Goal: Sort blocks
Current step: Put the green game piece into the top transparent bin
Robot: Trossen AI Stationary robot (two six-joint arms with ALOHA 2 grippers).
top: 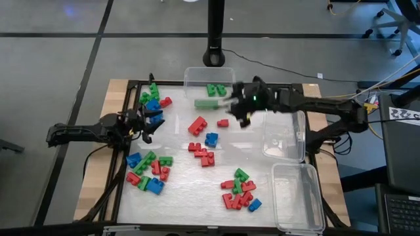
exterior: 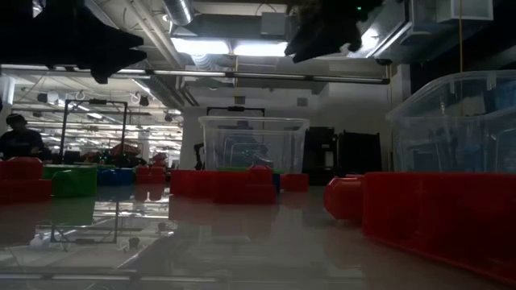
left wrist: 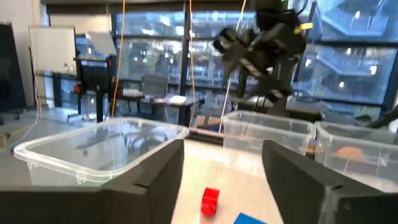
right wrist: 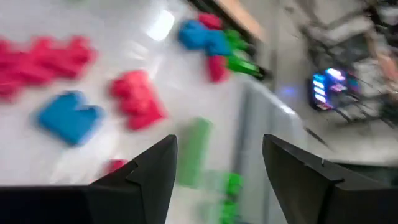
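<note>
Red, green and blue blocks lie in clusters on the white table: far left (top: 152, 99), near left (top: 147, 172), centre (top: 202, 153) and near right (top: 239, 193). Green blocks (top: 215, 89) sit in the far clear tub (top: 191, 77). A long green block (top: 209, 103) shows blurred at that tub's near wall. My right gripper (top: 235, 107) hovers open just right of it, above the table, with nothing between its fingers (right wrist: 219, 146). My left gripper (top: 149, 124) stands open at the left edge, empty (left wrist: 222, 149), with a red block (left wrist: 210, 200) ahead of it.
Two more clear tubs stand along the right side, one mid-right (top: 285, 134) and one near right (top: 298, 196). A red block (top: 197, 124), a small red one (top: 222, 122) and a blue one (top: 211, 138) lie in the middle. A person (exterior: 20, 138) sits far behind.
</note>
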